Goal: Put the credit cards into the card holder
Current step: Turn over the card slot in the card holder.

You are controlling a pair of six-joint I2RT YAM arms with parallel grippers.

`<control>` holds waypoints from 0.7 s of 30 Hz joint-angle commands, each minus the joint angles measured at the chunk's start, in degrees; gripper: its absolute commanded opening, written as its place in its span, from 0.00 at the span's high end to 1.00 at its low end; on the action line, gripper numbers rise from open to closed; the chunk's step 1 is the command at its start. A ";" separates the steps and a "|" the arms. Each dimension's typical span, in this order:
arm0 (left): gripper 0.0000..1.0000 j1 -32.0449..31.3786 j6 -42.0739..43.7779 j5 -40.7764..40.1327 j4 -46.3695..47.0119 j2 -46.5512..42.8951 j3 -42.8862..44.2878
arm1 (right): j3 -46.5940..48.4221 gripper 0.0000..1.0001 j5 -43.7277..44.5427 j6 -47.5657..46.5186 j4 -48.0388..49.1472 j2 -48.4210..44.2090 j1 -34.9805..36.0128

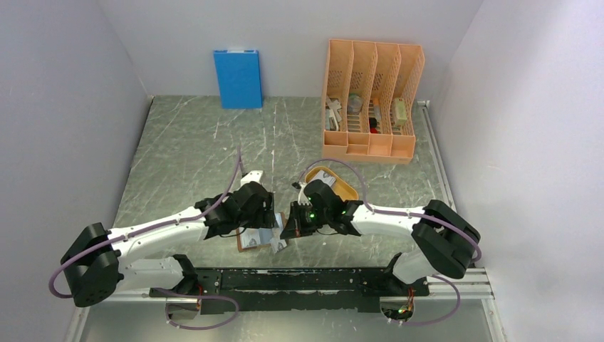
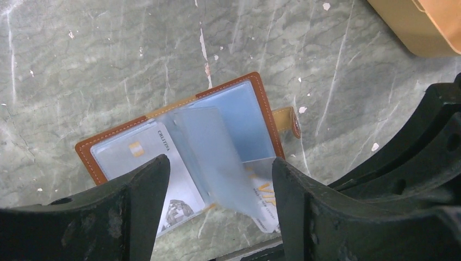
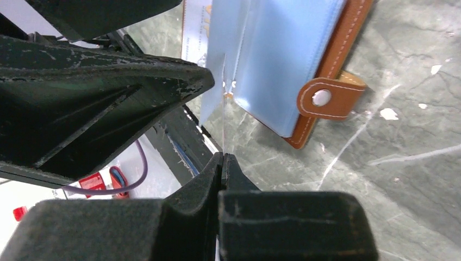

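Note:
The card holder [image 1: 251, 241] lies open near the table's front edge: brown leather with clear sleeves [image 2: 239, 117] and a snap tab [image 3: 326, 98]. One sleeve page [image 2: 209, 157] stands lifted in the middle. A white card with gold letters [image 2: 265, 201] pokes out at the lower right, and a pale card [image 2: 163, 163] sits in the left sleeve. My left gripper [image 2: 220, 163] is open and empty just above the holder. My right gripper [image 3: 222, 155] is shut on the lifted sleeve page, seen edge-on.
An orange oval tray [image 1: 340, 182] sits just behind the right wrist. A tall orange file rack [image 1: 370, 100] stands back right, and an upright blue box [image 1: 237, 78] back centre. The black mounting rail [image 1: 299, 278] runs right in front of the holder.

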 commanded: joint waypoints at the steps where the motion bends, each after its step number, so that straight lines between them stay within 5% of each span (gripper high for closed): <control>1: 0.27 -0.22 -1.34 1.39 0.06 -0.78 -0.81 | 1.85 1.00 -0.54 0.10 2.20 0.76 1.29; 6: 0.34 -0.22 -1.50 0.41 -0.45 -0.47 -0.90 | 1.91 1.00 -0.38 0.06 2.32 0.83 1.81; 15: 0.73 -0.13 -2.54 -2.74 -2.46 -1.09 -1.84 | 0.98 1.00 -0.27 0.10 2.33 0.17 2.08; 21: 0.88 -0.14 -2.68 -3.11 -1.93 -1.00 -3.45 | 0.42 1.00 0.04 0.18 2.24 0.20 2.05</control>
